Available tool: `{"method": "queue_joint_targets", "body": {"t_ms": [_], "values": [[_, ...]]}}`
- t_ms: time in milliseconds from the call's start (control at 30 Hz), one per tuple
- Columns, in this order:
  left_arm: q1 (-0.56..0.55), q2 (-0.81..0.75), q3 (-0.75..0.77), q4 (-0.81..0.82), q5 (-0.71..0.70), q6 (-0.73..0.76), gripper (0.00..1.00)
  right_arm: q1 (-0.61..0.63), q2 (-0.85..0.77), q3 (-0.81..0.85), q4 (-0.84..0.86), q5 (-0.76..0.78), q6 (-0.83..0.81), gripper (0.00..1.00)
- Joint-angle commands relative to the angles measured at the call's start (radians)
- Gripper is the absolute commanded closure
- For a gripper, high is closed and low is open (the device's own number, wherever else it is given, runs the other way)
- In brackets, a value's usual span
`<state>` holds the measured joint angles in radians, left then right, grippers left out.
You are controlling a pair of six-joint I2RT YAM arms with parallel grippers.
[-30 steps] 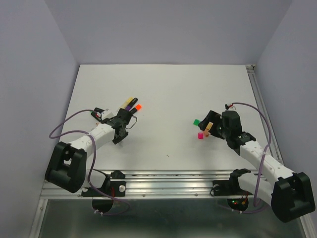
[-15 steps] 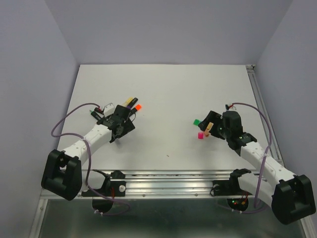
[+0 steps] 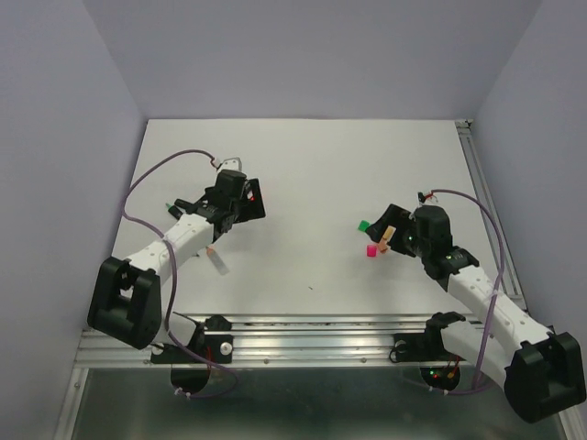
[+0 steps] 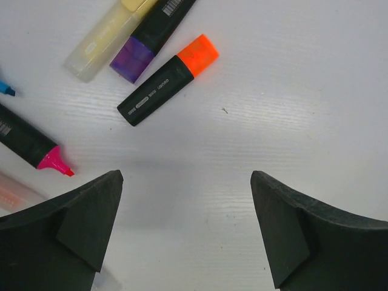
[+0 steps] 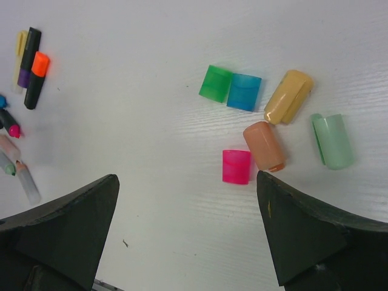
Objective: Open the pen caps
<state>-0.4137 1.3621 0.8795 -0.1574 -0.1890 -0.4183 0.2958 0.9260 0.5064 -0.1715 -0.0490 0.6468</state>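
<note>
a: left fingers [image 4: 85,224] spread wide, nothing in them, just bare desk [image 4: 291,91] between. right fingers [image 5: 60,230] the same, fully open and empty.

b: and the pen caps?

a: two are on their pens ahead of the left arm: the orange cap [image 4: 198,54] and, just beside it, the purple cap [image 4: 132,59]. the loose caps [image 5: 236,167] lie clustered under the right arm, green, blue, pink among them.

b: so what's the danger?

a: those two capped pens sit close. come down a touch off and i'd say the fingers take both, or knock the orange pen [image 4: 154,96] into a roll. the uncapped pink-tipped pen [image 4: 36,148] nearby could smear the desk if shoved.

b: anything you can't see?

a: plenty. the pale yellow pen [image 4: 109,42] runs off the top edge, so capped or not, can't tell. the pens at the left edge are cut off too, and from above the left arm covers most of that pile.
</note>
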Motion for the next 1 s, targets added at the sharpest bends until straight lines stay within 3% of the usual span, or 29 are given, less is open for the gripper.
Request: {"method": "queue_joint_targets", "body": {"t_ms": [0,533,967], "values": [[0.032,0.058,0.07,0.101,0.057,0.156,0.01,0.002,-0.022,-0.034,0.04,-0.02,-0.021,0.0],[0.084,0.342,0.176,0.11,0.048,0.237,0.01,0.0,-0.023,-0.037,0.047,-0.035,-0.033,0.0],[0.084,0.465,0.233,0.076,0.051,0.259,0.05,0.0,0.0,-0.037,0.059,-0.045,-0.035,0.0]]}}
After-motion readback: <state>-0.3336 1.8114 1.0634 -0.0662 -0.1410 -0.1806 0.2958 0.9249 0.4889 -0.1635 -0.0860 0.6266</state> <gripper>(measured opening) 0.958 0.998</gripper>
